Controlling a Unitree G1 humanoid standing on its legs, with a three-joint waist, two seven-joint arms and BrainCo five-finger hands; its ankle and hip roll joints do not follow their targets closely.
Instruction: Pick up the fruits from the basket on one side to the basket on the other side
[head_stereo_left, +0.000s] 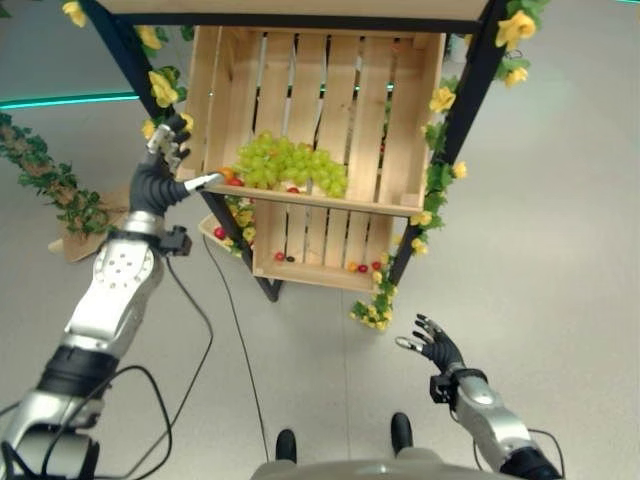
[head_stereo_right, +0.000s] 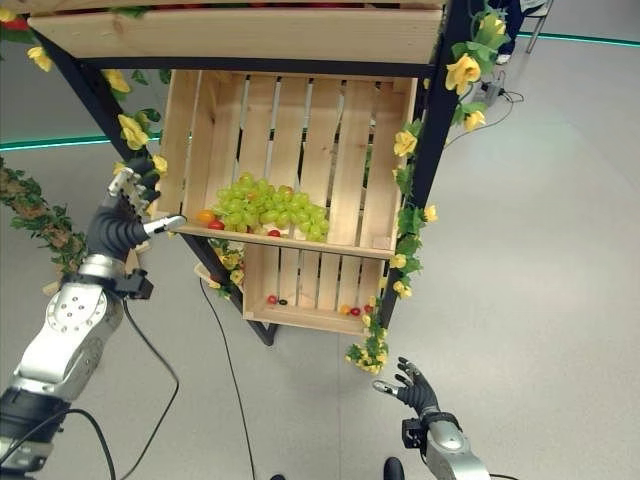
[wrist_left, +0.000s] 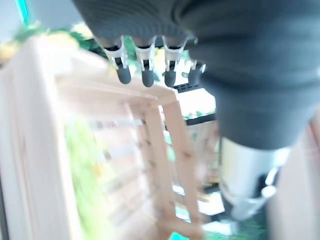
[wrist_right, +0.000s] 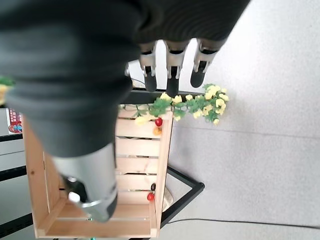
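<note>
Big black-framed stand (head_stereo_left: 470, 100) w/ yellow flower garlands (head_stereo_left: 437, 180) down its posts, holding tilted wooden crates. Upper crate (head_stereo_left: 320, 100) carries a large bunch of green grapes (head_stereo_left: 292, 165) lying against its front lip, plus a few small red and orange fruits (head_stereo_left: 230, 177) at the lip's left end. Lower crate (head_stereo_left: 320, 255) has only a handful of small red and dark fruits (head_stereo_left: 362, 267) scattered along its front edge. Grey floor (head_stereo_left: 560, 250) all round.

Left hand (head_stereo_left: 165, 170) is up at the upper crate's left front corner, fingers (head_stereo_left: 172, 140) spread open, thumb stuck out touching or just off the lip beside the red/orange fruits. It's grasping nothing as far as I can see; the left wrist view shows the fingers open, w/ slats and a green smear beyond. Right hand (head_stereo_left: 437, 345) hangs low near the floor, well apart from the stand, fingers spread and released, idle.

Step in hand, I'd say: reaching into the upper crate for a first fruit. To do it well: lift the hand over the lip, not into it, then come down on the small fruits at the near corner, since they're closest. Pinch one gently; they look apt to roll along the lip. Grapes would need a wider scoop from under the bunch. Which crate is the target I can't tell.
</note>
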